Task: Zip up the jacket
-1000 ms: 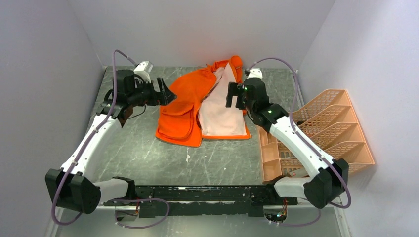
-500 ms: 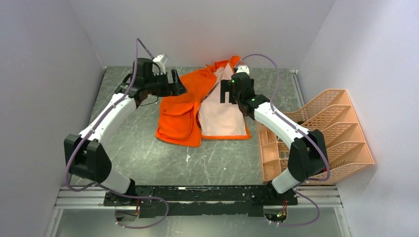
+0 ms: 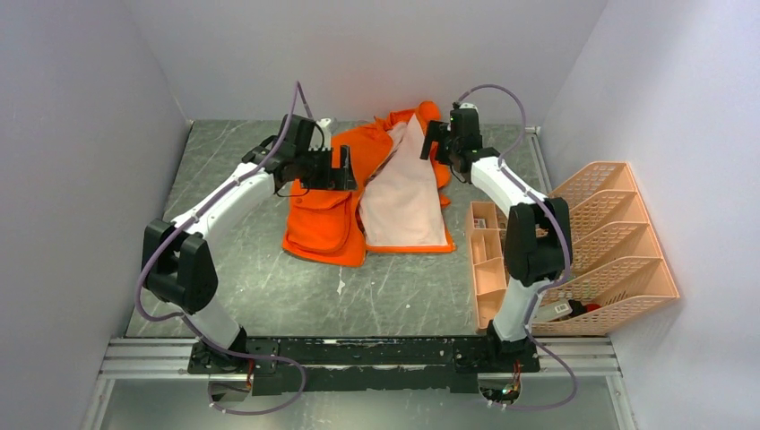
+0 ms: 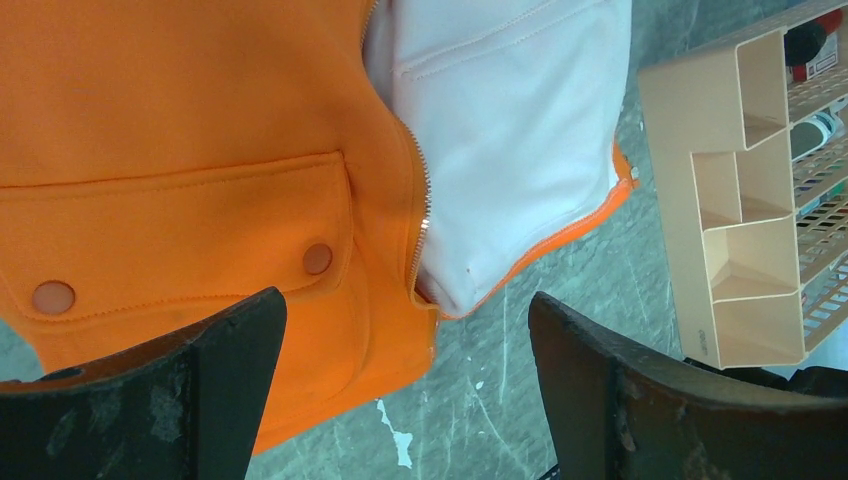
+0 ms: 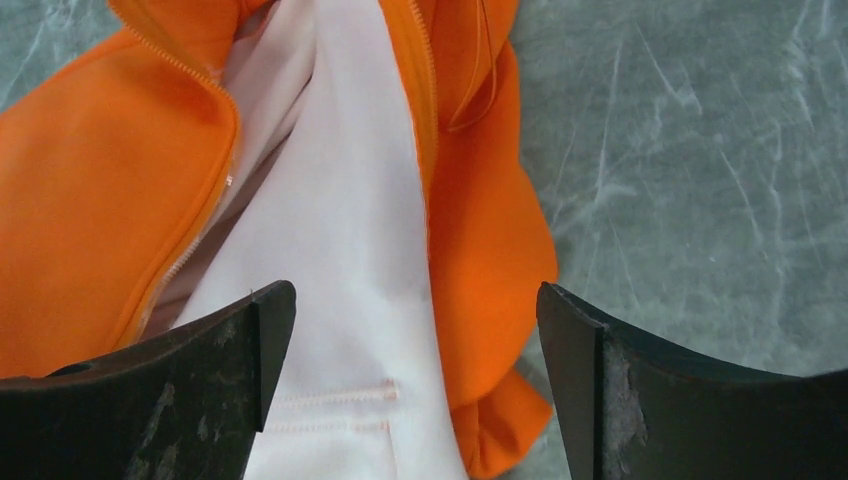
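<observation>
The grey marbled table [image 3: 260, 269] carries the jacket [image 3: 327, 210] at its middle, toward the far wall. The jacket lies unzipped, with the orange panel on the left arm's side and the other panel turned back to show its pale lining. The peach rack [image 3: 618, 242] stands just beside the jacket's near hem corner on the right arm's side. The left gripper [image 3: 333, 175] hangs over the jacket's orange panel, jaws spread wide and holding nothing. The right gripper [image 3: 436, 141] hangs over the jacket's collar end, likewise spread and empty. The light zipper [image 4: 421, 205] runs along the jacket's orange edge, beside the pocket's two snaps [image 4: 318, 258]. A labelled item [image 4: 818, 58] lies in the rack, its print too small to read.
</observation>
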Action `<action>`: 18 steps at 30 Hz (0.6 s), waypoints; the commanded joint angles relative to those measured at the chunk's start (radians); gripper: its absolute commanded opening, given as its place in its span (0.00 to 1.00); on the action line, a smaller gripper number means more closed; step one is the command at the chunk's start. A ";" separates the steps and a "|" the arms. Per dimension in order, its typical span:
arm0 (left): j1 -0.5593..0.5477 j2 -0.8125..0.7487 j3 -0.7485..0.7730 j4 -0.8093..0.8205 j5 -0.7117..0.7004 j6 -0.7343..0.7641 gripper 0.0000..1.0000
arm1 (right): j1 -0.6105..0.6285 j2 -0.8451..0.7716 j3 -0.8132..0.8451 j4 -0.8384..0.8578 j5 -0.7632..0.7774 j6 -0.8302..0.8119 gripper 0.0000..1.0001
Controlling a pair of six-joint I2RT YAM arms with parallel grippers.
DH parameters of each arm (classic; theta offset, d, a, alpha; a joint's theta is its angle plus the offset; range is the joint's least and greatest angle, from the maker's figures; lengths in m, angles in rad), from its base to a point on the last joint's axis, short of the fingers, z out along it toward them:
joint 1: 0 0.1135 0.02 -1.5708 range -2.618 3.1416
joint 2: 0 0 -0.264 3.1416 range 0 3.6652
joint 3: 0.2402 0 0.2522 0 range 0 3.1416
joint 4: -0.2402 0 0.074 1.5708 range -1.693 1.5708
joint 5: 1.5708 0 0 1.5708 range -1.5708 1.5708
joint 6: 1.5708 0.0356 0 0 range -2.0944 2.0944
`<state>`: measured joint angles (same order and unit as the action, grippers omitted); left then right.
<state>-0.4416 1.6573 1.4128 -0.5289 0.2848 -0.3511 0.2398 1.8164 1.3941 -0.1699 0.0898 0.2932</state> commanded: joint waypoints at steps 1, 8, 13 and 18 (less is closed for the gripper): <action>-0.004 -0.012 -0.019 0.002 -0.008 0.011 0.95 | -0.011 0.089 0.093 0.015 -0.085 0.021 0.93; -0.031 0.051 0.015 -0.019 -0.008 0.009 0.95 | -0.017 0.184 0.146 0.030 -0.155 0.048 0.88; -0.054 0.107 0.050 -0.006 0.019 -0.004 0.95 | -0.017 0.234 0.178 0.023 -0.164 0.056 0.84; -0.078 0.193 0.136 -0.053 -0.022 0.000 0.95 | -0.017 0.281 0.218 0.009 -0.160 0.048 0.77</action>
<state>-0.4969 1.8027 1.4597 -0.5385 0.2836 -0.3523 0.2253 2.0636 1.5616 -0.1619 -0.0601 0.3397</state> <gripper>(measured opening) 0.950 0.801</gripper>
